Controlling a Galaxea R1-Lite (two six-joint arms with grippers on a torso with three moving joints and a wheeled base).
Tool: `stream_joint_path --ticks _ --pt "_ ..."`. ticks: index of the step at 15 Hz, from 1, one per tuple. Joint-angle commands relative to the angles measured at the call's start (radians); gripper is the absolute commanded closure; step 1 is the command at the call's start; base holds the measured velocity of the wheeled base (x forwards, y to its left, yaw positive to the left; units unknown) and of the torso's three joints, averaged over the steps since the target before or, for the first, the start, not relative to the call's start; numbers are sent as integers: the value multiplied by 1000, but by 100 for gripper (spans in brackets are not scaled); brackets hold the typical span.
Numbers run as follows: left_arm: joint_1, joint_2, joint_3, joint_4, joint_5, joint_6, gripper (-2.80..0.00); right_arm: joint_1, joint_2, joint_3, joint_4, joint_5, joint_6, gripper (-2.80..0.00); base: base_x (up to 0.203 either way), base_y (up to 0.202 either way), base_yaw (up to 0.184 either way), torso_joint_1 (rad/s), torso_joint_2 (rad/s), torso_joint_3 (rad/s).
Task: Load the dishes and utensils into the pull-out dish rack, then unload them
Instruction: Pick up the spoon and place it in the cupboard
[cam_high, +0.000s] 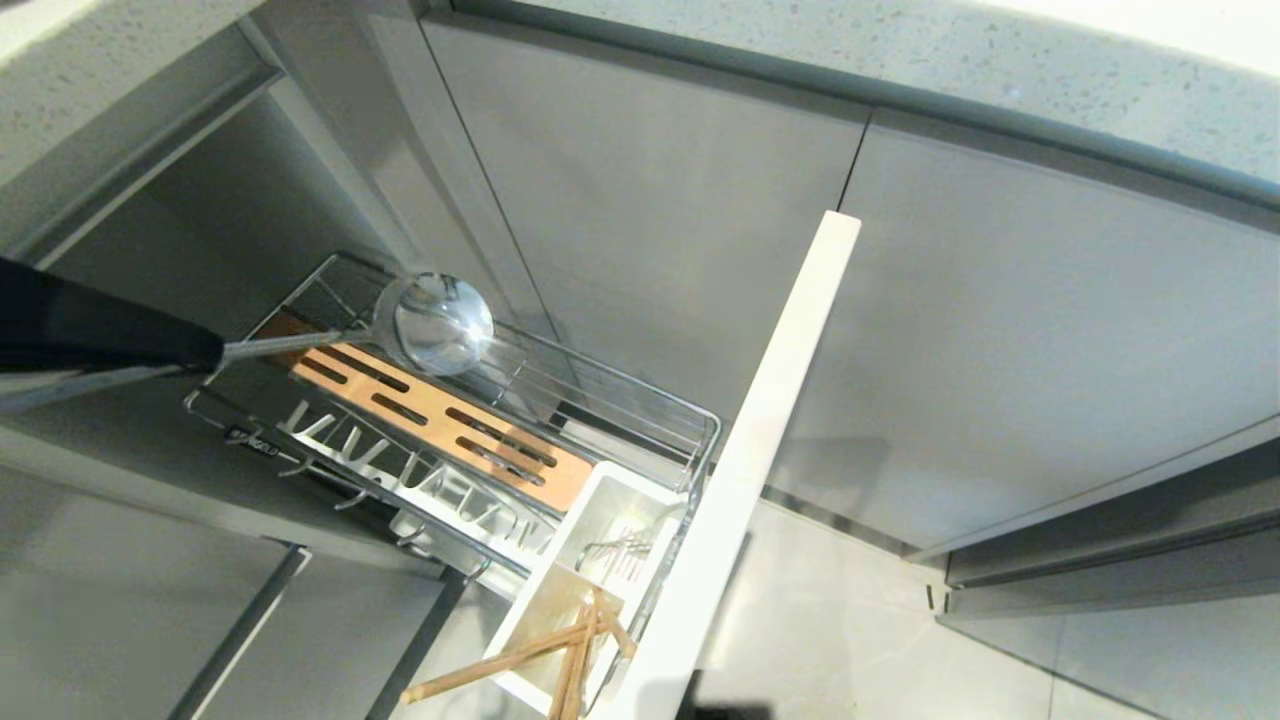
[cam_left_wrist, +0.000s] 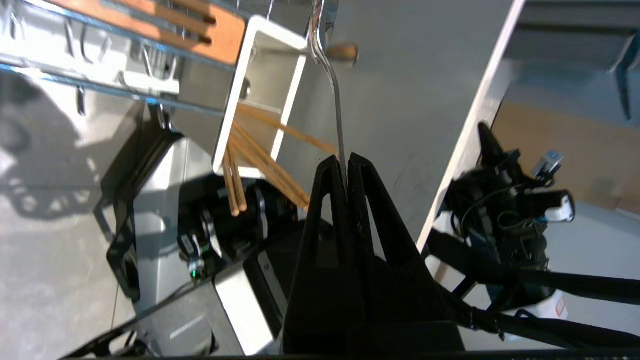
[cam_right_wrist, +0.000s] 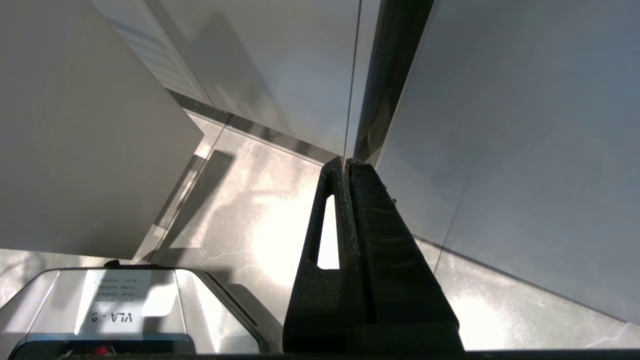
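My left gripper (cam_high: 215, 350) reaches in from the left, shut on the handle of the silver spoon (cam_high: 440, 322). The spoon's bowl hangs above the far end of the pull-out dish rack (cam_high: 640, 400), over its orange-brown slotted board (cam_high: 440, 415). In the left wrist view the left gripper (cam_left_wrist: 346, 160) pinches the thin spoon handle (cam_left_wrist: 336, 100) between closed fingers. Wooden chopsticks (cam_high: 520, 655) lean out of the white utensil tub (cam_high: 600, 500) at the rack's near end; the chopsticks (cam_left_wrist: 260, 165) also show from the left wrist. The dishes are out of view. My right gripper (cam_right_wrist: 346, 162) hangs shut and empty over the floor.
The rack's pale front panel (cam_high: 770, 420) stands tall along its near right side. Grey cabinet doors (cam_high: 650, 200) close off the back, under a speckled countertop (cam_high: 900, 50). White plate prongs (cam_high: 400, 470) line the rack's left side. My own base (cam_left_wrist: 240, 295) sits below the tub.
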Motion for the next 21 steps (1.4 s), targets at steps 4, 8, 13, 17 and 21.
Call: stream_joint_path --ticks 4,8,13,17,21 --pt "-60 93 0 57 -2 -7 0 0 1 2 0 0 -1 0 0 0 0 0 0 0" --pt "-97 165 2 110 3 -15 0 0 1 2 0 0 0 0 0 0 0 0 0 0" --pt "-146 266 6 167 48 -37 0 0 1 2 0 0 0 0 0 0 0 0 0 0" --pt "-239 349 11 174 180 -149 0 0 1 2 0 0 0 0 0 0 0 0 0 0" --pt "-238 383 8 123 186 -155 0 0 1 2 0 0 0 0 0 0 0 0 0 0"
